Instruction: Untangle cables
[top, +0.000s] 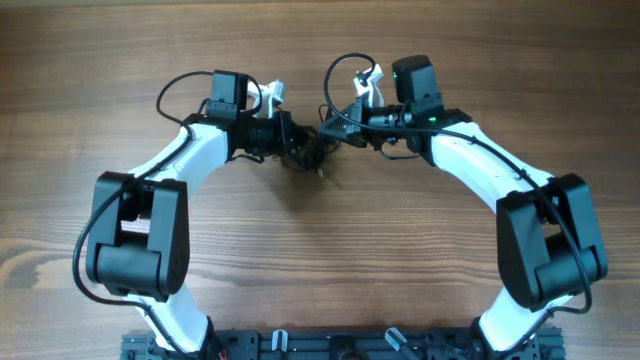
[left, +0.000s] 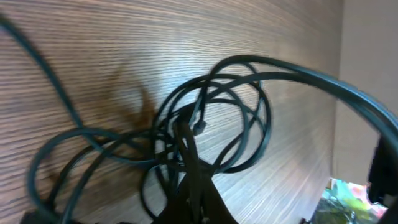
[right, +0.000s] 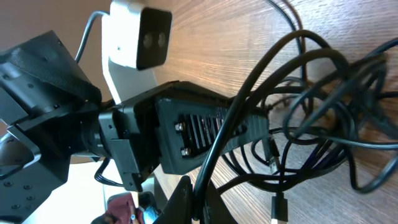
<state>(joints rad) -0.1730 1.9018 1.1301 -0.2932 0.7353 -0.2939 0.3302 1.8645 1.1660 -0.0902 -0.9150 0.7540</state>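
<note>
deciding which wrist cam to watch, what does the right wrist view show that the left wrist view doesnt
Only the right wrist view: the left gripper seen from outside, pushed in among the loops, with the white camera mounted above it. Only the left wrist view: the left gripper's own fingers closed together at the knot, and one strand trailing off to the upper left. Both: the cables looped in a bunch above the wooden table.

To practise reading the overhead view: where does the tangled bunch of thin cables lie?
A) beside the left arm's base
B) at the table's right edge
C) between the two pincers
C: the cables lie bunched between the left pincer and the right pincer, which face each other across them.
</note>
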